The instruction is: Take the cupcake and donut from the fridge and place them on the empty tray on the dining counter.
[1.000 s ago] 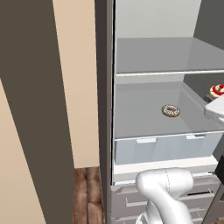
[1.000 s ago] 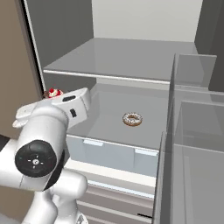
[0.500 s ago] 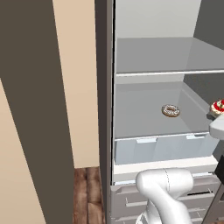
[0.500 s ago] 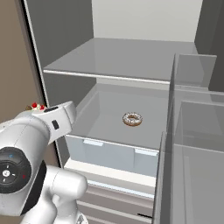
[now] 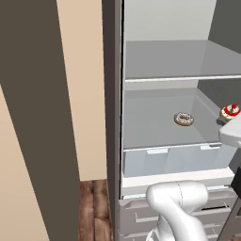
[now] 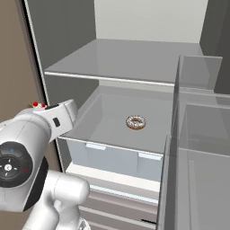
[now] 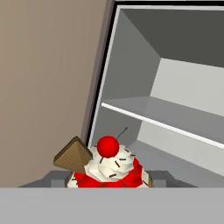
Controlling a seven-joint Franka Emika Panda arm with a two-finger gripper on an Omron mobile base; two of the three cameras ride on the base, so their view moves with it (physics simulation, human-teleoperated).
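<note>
The left base view looked forward and down from behind the arm into the open fridge [image 5: 160, 61], and the right base view took in that same interior from the other side, a little nearer. Both shared the shelf carrying the donut [image 5: 183, 118] and the drawers below it. The hand view sat tight behind the cupcake [image 7: 109, 168], tilted, facing up into the fridge's shelves.

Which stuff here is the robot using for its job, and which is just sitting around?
For the job: cupcake, held in the gripper; donut, lying on a fridge shelf.

Just there: the drawers under that shelf, the wooden floor, the beige wall.
</note>
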